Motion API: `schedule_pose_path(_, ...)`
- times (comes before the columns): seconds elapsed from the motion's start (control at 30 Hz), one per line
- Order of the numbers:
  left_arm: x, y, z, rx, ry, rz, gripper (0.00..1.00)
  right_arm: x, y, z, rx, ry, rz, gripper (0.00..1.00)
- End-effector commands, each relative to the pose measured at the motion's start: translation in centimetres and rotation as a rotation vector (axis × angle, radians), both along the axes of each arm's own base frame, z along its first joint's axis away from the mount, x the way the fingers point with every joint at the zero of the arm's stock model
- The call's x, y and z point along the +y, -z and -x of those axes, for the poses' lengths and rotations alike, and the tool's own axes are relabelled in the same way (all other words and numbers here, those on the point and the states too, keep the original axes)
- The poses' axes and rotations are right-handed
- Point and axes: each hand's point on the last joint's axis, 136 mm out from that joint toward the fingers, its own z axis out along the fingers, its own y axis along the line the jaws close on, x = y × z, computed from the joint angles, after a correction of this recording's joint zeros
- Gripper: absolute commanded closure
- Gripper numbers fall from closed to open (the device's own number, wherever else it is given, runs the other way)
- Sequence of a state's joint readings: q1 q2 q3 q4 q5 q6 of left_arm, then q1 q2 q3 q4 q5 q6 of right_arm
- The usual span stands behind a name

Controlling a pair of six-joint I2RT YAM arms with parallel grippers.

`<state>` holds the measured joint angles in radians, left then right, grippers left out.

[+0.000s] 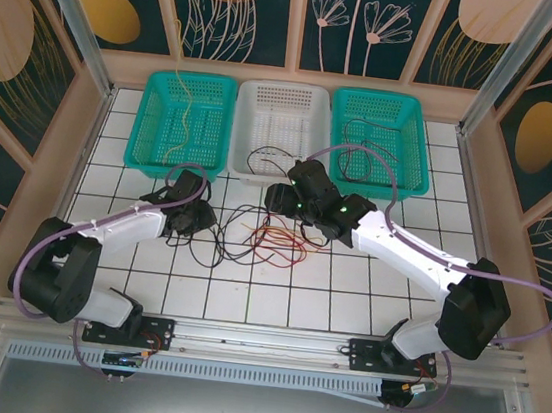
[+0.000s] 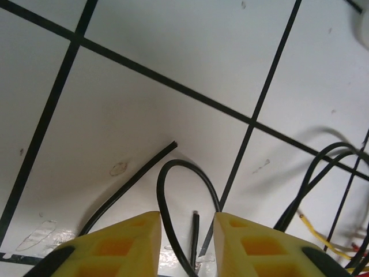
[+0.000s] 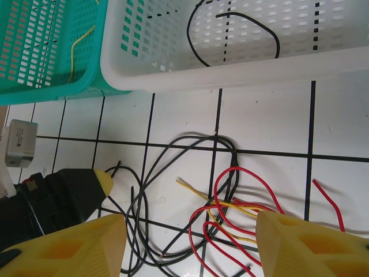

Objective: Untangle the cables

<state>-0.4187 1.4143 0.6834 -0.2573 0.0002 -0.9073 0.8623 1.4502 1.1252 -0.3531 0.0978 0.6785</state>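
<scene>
The cables lie tangled on the white tiles: black loops [image 3: 173, 147], red loops [image 3: 253, 173] and a yellow strand [image 3: 202, 193], seen from above as one heap [image 1: 262, 240]. My left gripper [image 2: 187, 242] is low at the heap's left edge [image 1: 199, 219]. Its yellow jaws stand a little apart, a black cable loop [image 2: 173, 164] runs between them, and a short black end [image 2: 195, 231] lies in the gap, unpinched. My right gripper [image 3: 190, 245] hovers wide open over the heap [image 1: 291, 208] with nothing held. The left gripper's yellow fingertip [image 3: 101, 179] shows beside the black loops.
Three baskets stand at the back: a teal one [image 1: 147, 120] holding a yellow cable [image 1: 183, 115], a white one [image 1: 240, 132] holding a black cable [image 3: 253, 26], and a second teal one [image 1: 420, 144] with a black cable [image 1: 369, 142]. Walls enclose the tiled table.
</scene>
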Motion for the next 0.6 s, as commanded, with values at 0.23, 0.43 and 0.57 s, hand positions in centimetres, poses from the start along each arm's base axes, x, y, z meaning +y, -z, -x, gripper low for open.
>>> schedule_pose_path(0.23,-0.1,-4.2,0.1,-0.101,0.05,0.028,1.0,0.4,-3.4,-0.4,-0.077,-0.009,-0.039,0.4)
schedule_pose_path(0.43,-1.9,-15.2,-0.7,-0.364,0.22,0.093,1.0,2.2,-7.0,0.1,-0.168,-0.112,-0.145,0.4)
schedule_pose_path(0.57,-3.5,-22.1,-0.4,-0.489,0.343,0.148,1.0,4.1,-10.0,1.0,-0.211,-0.215,-0.245,0.37)
